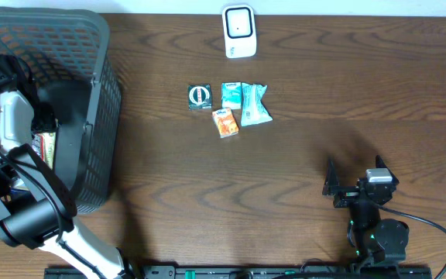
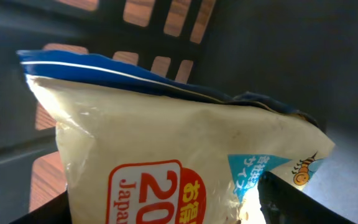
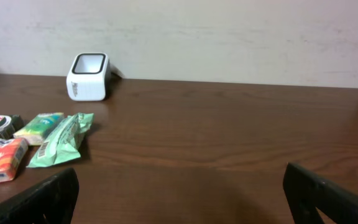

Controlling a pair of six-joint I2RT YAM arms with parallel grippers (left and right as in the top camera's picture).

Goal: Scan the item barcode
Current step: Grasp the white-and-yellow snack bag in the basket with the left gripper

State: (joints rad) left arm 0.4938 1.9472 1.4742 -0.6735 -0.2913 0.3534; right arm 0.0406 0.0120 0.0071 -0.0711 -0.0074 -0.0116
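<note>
A cream snack bag (image 2: 166,143) with a blue top edge and a red label stands inside the dark mesh basket (image 1: 103,85). My left gripper (image 2: 160,211) is down in the basket, open, with a finger on each side of the bag's lower part; the right fingertip (image 2: 291,205) overlaps the bag's corner. Whether the fingers press it is not clear. From above, a strip of the bag (image 1: 46,147) shows beside the left arm. The white scanner (image 1: 239,31) stands at the table's far edge. My right gripper (image 1: 345,186) rests open and empty near the front right.
Several small items lie in the middle of the table: a dark green box (image 1: 200,96), a teal packet (image 1: 231,94), a pale green pack (image 1: 255,105) and an orange box (image 1: 224,122). The basket's walls (image 2: 17,93) stand close around the left gripper.
</note>
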